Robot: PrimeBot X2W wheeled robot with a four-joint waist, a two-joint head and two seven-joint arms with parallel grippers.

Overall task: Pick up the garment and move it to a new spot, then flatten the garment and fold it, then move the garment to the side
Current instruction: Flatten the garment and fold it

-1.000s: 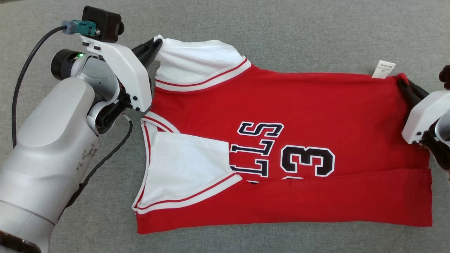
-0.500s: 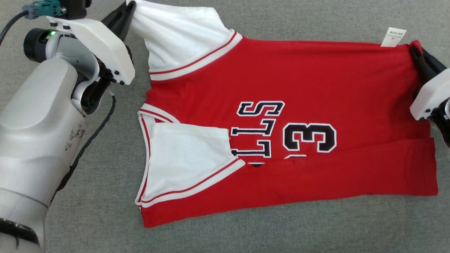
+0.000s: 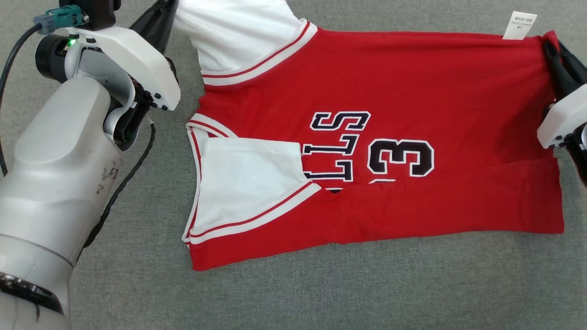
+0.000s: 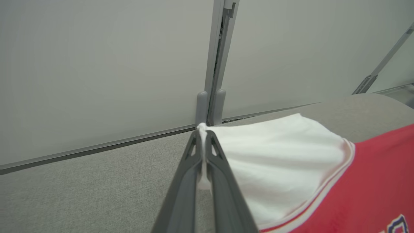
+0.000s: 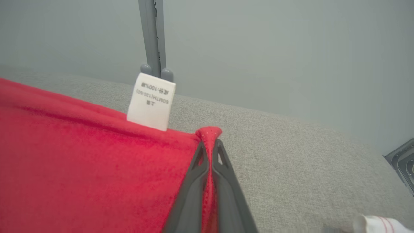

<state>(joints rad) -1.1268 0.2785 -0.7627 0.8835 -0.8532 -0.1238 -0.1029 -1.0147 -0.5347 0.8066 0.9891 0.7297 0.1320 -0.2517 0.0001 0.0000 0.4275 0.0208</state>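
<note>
The garment (image 3: pixel 412 91), a red jersey with white sleeves, lies lettering-up across the grey padded surface (image 3: pixel 321 293), neck toward the robot's left and hem toward its right. Its near long edge is already turned inward, with the near sleeve (image 3: pixel 247 178) lying over part of the lettering, so the far edge appears to be the one now in hand. The left gripper (image 4: pixel 203 132) has its two fingers pressed together on the tip of the far sleeve (image 4: pixel 275 168), a small tuft of white cloth showing past the tips. The right gripper (image 5: pixel 208 142) is likewise closed on the far hem corner (image 5: pixel 208 131), just beside the care label (image 5: pixel 151 102). Holding both ends of one edge keeps the cloth taut between them, which would let that edge be carried over as a straight line rather than a sag. In the head view the fingers of both grippers point away from the robot and lean toward each other. The left forearm (image 3: pixel 55 174) rises from the lower left with the wrist bent toward the sleeve; the right wrist housing enters at the right margin.
</note>
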